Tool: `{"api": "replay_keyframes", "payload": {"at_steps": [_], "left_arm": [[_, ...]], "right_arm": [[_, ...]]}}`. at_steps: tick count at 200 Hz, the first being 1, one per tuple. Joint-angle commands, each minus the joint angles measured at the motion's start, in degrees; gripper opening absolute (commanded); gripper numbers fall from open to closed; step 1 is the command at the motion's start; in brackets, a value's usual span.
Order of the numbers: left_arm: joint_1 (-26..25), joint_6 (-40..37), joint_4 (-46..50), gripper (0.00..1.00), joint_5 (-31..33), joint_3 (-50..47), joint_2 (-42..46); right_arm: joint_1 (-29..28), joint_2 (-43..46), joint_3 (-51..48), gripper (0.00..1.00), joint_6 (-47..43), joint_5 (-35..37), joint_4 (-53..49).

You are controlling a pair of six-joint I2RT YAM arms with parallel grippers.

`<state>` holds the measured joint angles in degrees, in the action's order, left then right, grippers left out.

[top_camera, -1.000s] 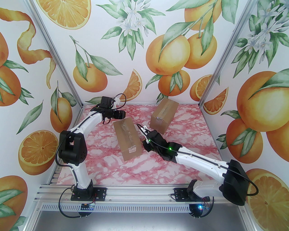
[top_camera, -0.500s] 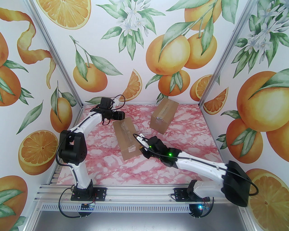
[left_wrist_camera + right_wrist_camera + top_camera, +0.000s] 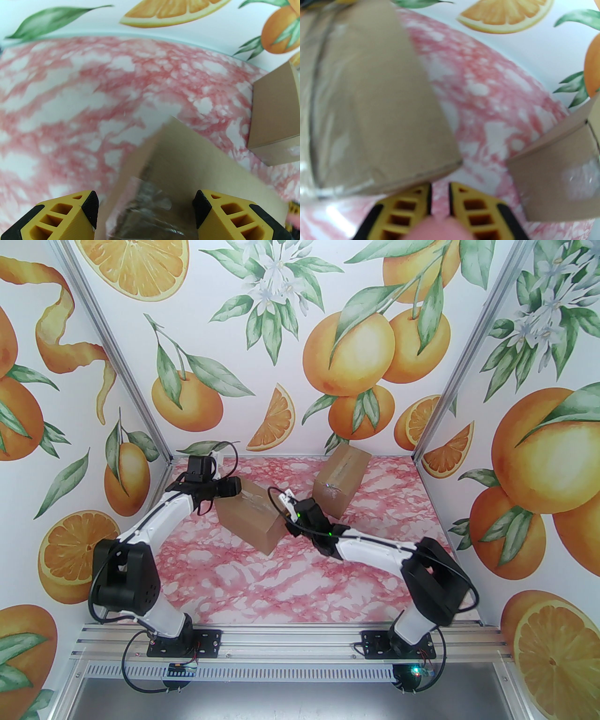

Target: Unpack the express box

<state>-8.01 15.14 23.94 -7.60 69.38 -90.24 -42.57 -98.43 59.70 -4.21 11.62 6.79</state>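
a: when you look down from the top camera, where do the boxes lie?
b: the near box (image 3: 248, 519) lies skewed on the far-left part of the table (image 3: 281, 587), between the two arms. the left arm (image 3: 159, 521) meets its far-left end and the right arm (image 3: 370, 551) meets its right end. the far box (image 3: 340, 474) stands further back to the right, apart from both arms.
a: and the jaws from up there?
b: too small to read.
a: the left wrist camera, then?
b: the left jaws stand wide apart, with the yellow fingers (image 3: 90, 206) one on each side of the near box's end. clear tape (image 3: 150, 206) runs over an edge there. whether the pads press on the cardboard i cannot tell. the far box (image 3: 274, 117) sits at the right edge, on the table.
a: and the right wrist?
b: it's blurred. the right jaws are almost closed, with only a thin slit between the fingers (image 3: 412, 206) and nothing seen in it. a pink shape (image 3: 438, 227) sits low between the finger bases. i cannot tell what it is or whether it is held. the near box (image 3: 370, 105) looms at upper left, its edge just beyond the fingertips. the far box (image 3: 553, 178) is to the right, with bare table between the two.
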Motion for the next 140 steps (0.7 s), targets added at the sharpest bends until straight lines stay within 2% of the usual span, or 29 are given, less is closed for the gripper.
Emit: {"api": "replay_keyframes", "payload": {"at_steps": [1, 17, 38, 51, 78, 111, 140], "left_arm": [[-1.95, 3.14, 3.72, 0.72, -0.88, -2.50, 3.53], [-1.75, 0.53, 4.48, 0.73, 2.19, -1.10, 4.36], [-1.65, -4.38, 8.71, 0.73, 4.24, 5.58, 3.65], [-1.63, -6.96, 11.34, 0.73, 4.44, 10.36, 2.61], [-2.07, -9.28, 12.97, 0.73, 3.33, 15.48, 0.46], [-4.32, -9.43, 9.96, 0.71, -1.86, 17.10, -2.03], [-7.46, -10.58, 2.48, 0.68, -2.64, 13.48, -2.67]], "right_arm": [[-0.94, -0.34, 3.77, 0.00, -2.12, -4.23, 8.65], [0.24, 1.08, 2.56, 0.00, -3.68, -4.08, 9.20], [3.25, 4.89, 0.96, 0.00, -3.41, -6.27, 7.51], [5.00, 7.50, 0.24, 0.00, -2.86, -10.44, 7.83], [5.81, 9.83, 2.62, 0.00, -1.97, -14.38, 7.53], [5.68, 7.80, 7.61, 0.00, 2.71, -25.88, 10.76], [5.22, 3.80, 11.13, 0.00, 7.92, -34.54, 17.23]]}}
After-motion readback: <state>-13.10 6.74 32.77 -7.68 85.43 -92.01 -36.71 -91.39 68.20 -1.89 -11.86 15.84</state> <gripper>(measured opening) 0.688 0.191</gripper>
